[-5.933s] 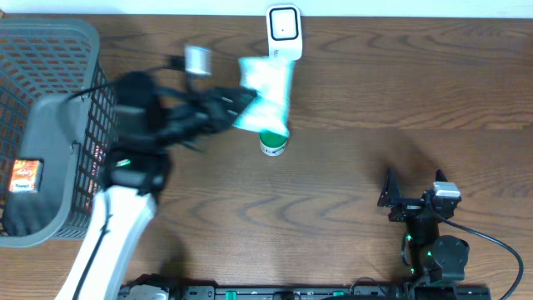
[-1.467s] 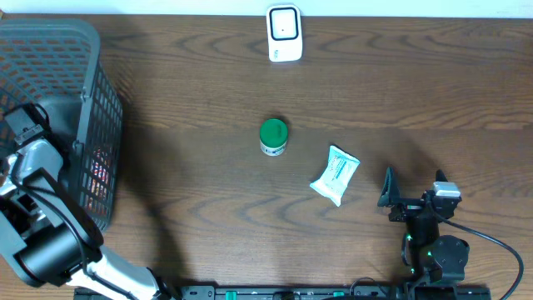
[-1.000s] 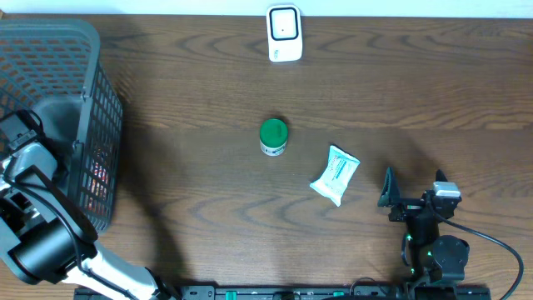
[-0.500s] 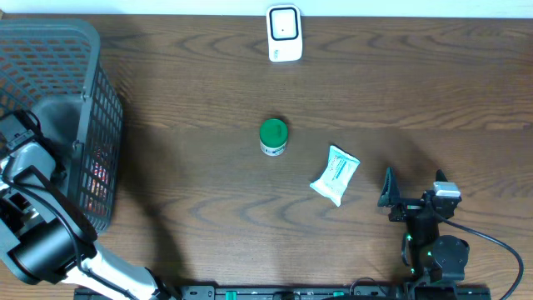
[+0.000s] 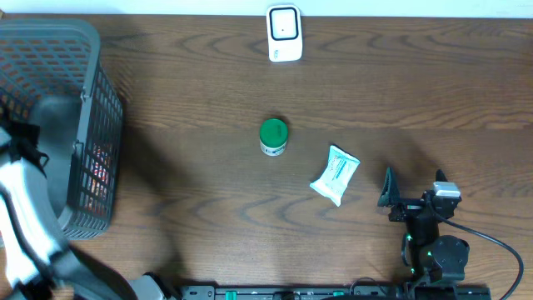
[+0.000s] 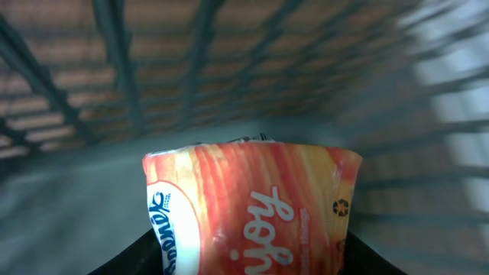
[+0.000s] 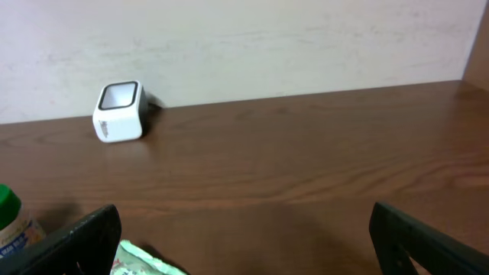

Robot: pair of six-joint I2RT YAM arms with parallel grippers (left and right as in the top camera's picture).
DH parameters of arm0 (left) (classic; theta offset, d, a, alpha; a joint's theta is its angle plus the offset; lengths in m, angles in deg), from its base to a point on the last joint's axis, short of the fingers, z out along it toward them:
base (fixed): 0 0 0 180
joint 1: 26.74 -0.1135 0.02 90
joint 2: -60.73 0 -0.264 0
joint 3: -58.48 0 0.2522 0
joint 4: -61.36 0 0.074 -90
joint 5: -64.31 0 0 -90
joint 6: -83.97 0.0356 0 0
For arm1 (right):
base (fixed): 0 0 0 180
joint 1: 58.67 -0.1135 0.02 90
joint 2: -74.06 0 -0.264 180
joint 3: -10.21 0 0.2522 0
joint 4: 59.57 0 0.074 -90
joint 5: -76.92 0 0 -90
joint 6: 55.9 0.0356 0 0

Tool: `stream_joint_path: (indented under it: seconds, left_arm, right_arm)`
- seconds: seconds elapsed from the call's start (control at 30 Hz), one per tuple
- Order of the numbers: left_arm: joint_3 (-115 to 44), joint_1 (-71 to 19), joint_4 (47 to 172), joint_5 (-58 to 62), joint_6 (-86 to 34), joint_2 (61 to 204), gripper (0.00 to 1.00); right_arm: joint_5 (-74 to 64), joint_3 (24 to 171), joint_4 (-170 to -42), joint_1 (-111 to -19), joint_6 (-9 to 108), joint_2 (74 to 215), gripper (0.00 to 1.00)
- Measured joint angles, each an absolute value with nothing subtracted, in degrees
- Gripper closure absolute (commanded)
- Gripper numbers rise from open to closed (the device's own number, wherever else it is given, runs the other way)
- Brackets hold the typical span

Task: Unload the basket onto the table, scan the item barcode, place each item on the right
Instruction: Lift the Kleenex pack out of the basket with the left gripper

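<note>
An orange and white snack packet [image 6: 252,206] with white lettering fills the left wrist view, inside the grey mesh basket [image 5: 50,125]. My left gripper [image 6: 252,263] is shut on it, one dark finger [image 6: 130,260] on each side of the packet. In the overhead view the left arm [image 5: 25,225] is blurred at the basket's near side, and the packet is hidden there. The white scanner [image 5: 283,33] stands at the table's far edge. My right gripper [image 7: 248,244] rests open at the near right, with nothing between its fingers.
A green-lidded jar [image 5: 273,136] stands mid-table. A white and teal pouch [image 5: 335,175] lies right of it, just left of the right gripper. The basket's mesh walls [image 6: 153,69] close in around the left gripper. The right arm's base [image 5: 433,242] sits at the front edge.
The left gripper has closed on the orange packet inside the basket. The left arm has shifted and now shows motion blur. The pouch has moved right and nearer. The jar, the scanner and the right arm have not moved.
</note>
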State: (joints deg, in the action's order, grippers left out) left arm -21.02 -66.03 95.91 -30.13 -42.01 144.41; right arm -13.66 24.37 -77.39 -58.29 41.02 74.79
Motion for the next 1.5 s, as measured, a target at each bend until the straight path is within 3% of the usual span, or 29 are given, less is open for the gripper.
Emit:
stream_joint_path:
  seconds: [0.3,0.53,0.8,1.0,1.5]
  left_arm:
    - [-21.3,-62.6,95.9,-13.9,-43.7,120.3,0.47]
    - [-21.5,-41.7,99.8,-5.0,-44.1,115.0,0.47]
    - [-21.5,-13.6,106.8,-12.3,-43.4,125.4,0.47]
    - [-21.5,-1.1,110.2,-21.3,-43.5,137.2,0.47]
    - [-21.5,3.2,114.5,-35.2,-49.5,160.0,0.48]
  right_arm:
    - [-13.7,24.4,-77.4,-58.3,41.0,74.8,0.01]
    - [-13.7,24.4,-77.4,-58.3,41.0,74.8,0.01]
    - [-13.7,24.4,-77.4,-58.3,41.0,74.8,0.01]
    - [-13.7,24.4,-77.4,-58.3,41.0,74.8,0.01]
    - [-13.7,24.4,-77.4,-58.3,41.0,74.8,0.01]
